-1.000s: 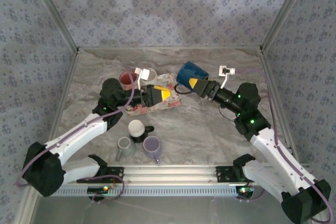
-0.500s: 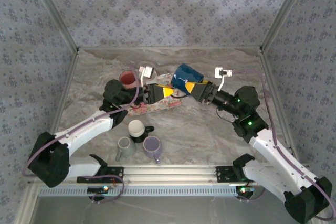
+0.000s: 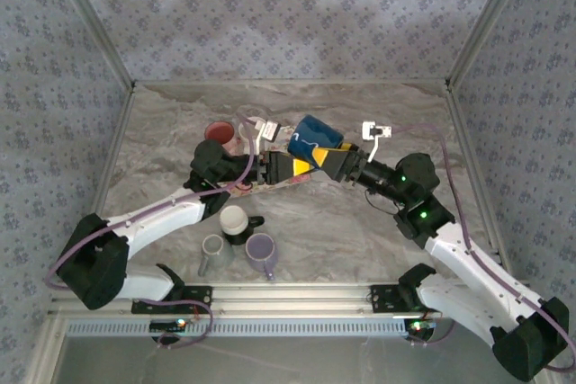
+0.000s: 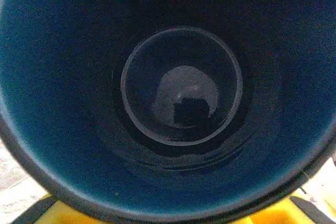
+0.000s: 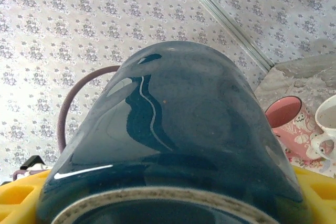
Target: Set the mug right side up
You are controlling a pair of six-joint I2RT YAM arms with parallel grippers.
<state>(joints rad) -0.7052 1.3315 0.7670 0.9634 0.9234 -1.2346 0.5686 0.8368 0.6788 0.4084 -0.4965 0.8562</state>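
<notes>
Blue mug (image 5: pixel 173 129), rim partly cropped

You're seeing three mugs standing in a tight cluster on the marble counter (image 3: pixel 360 222), toward its near left. A black mug (image 3: pixel 235 220) is showing a white bottom, its handle pointing right. A grey mug (image 3: pixel 214 253) and a lavender mug (image 3: pixel 262 248) are sitting just in front of it. Farther back, a pink mug (image 3: pixel 219 135) is standing open side up, and a white mug (image 5: pixel 329 121) is sitting just beside it. Patterned wallpaper is covering the walls (image 3: pixel 288 15).
</notes>
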